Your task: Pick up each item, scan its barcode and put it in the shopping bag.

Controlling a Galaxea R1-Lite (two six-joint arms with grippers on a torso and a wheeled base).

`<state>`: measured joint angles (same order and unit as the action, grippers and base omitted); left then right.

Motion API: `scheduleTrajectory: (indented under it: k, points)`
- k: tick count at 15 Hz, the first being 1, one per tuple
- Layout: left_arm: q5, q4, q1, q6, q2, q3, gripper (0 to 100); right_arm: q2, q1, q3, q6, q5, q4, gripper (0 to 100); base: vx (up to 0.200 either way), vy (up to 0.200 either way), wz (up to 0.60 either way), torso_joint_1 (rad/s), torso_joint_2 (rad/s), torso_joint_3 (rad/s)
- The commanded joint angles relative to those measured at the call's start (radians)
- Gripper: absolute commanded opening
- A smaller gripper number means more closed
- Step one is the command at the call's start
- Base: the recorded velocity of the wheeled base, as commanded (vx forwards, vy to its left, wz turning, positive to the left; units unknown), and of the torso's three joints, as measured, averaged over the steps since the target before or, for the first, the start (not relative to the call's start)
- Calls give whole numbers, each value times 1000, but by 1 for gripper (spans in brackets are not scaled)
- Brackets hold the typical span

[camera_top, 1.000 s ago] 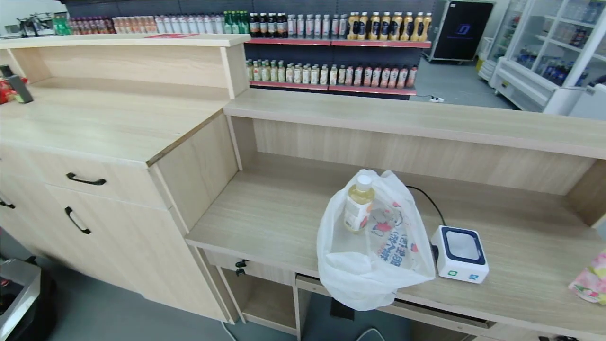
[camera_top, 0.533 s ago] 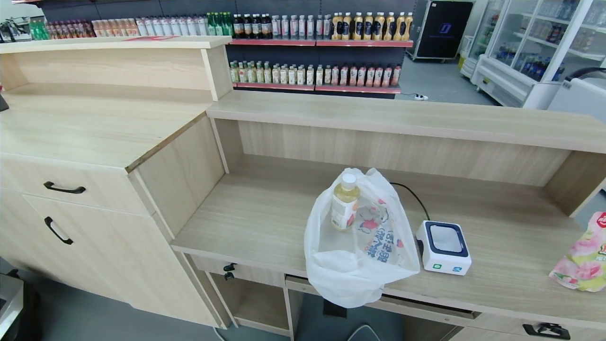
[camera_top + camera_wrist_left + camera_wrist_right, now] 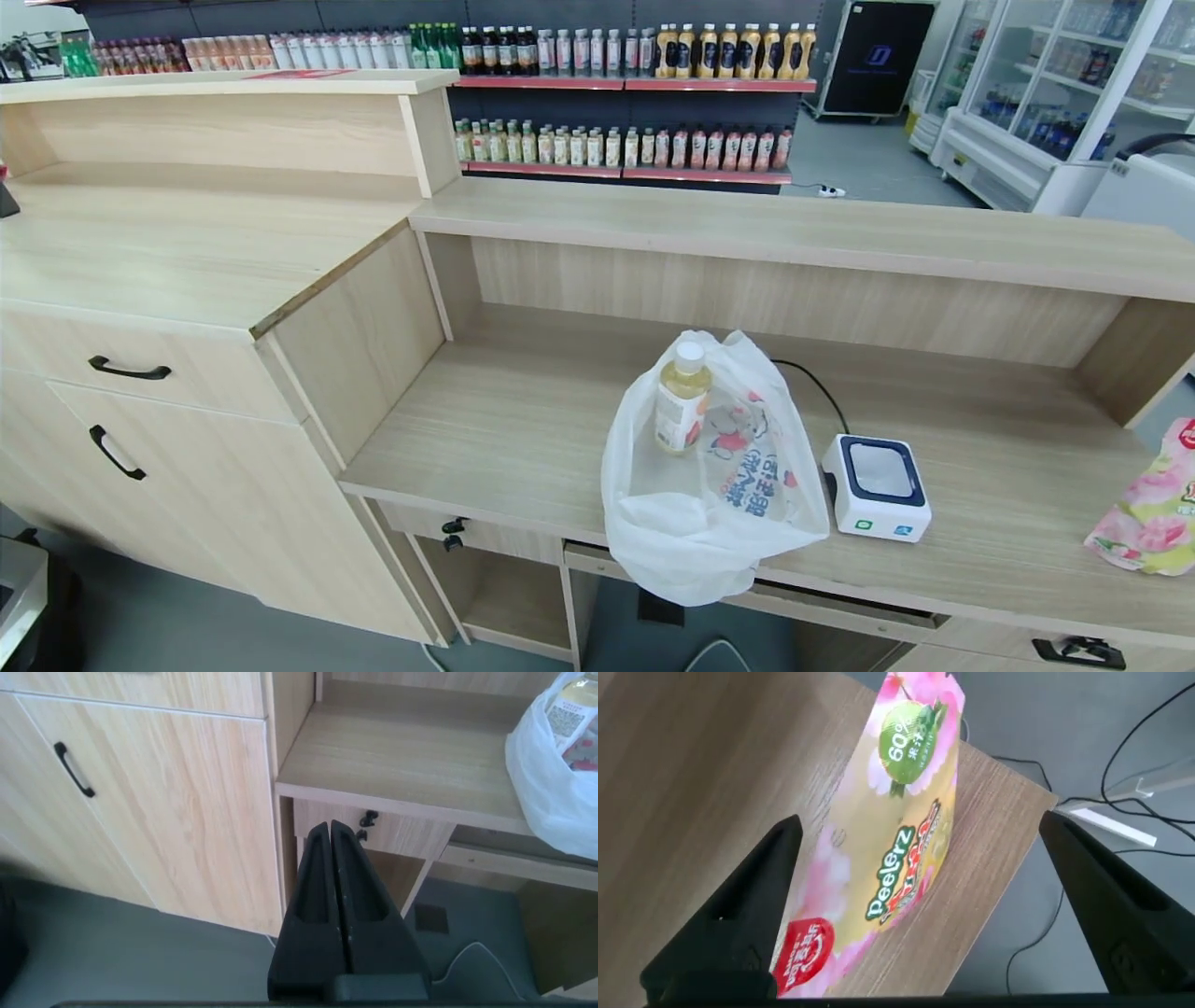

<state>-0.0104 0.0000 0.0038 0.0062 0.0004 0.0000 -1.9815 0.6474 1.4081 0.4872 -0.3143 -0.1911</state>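
Observation:
A white plastic shopping bag (image 3: 714, 485) stands open on the low counter, sagging over the front edge, with a yellow drink bottle (image 3: 681, 399) upright inside it. Just right of the bag sits the white barcode scanner (image 3: 876, 485). A pink and yellow flowered pouch (image 3: 1153, 504) lies flat at the counter's far right. My right gripper (image 3: 920, 826) hovers open above this pouch (image 3: 896, 877), one finger on each side, not touching it. My left gripper (image 3: 330, 835) is shut and holds nothing, low in front of the counter, left of the bag (image 3: 556, 765).
A taller cabinet (image 3: 187, 280) with drawers and black handles stands to the left. A raised ledge (image 3: 794, 233) runs along the counter's back. The scanner's black cable (image 3: 822, 387) trails behind the bag. Cables lie on the floor (image 3: 1148, 756) past the counter's end.
The head camera swung right a second ago, bringing more of the pouch into view, and has held still since. The bag, bottle and scanner have not moved.

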Motion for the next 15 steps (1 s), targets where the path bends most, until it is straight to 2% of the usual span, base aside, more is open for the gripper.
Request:
scheduleTrajectory:
  k: [1, 7, 11, 12, 15]
  points:
    - [0, 0, 1, 0, 0, 0, 0, -42, 0, -4, -1, -2, 10, 100, 0, 0, 0, 0, 0, 0]
    - [0, 0, 1, 1, 0, 0, 0, -119, -6, -72, -38, -2, 62, 100, 0, 0, 0, 0, 0, 0]
    - [0, 0, 1, 0, 0, 0, 0, -197, -15, -127, -88, -8, 176, 100, 0, 0, 0, 0, 0, 0]
    - [0, 0, 1, 0, 0, 0, 0, -203, -19, -149, -101, -8, 214, 0, 0, 0, 0, 0, 0, 0]
    - [0, 0, 1, 0, 0, 0, 0, -208, -29, -176, -182, -9, 277, 0, 0, 0, 0, 0, 0, 0]
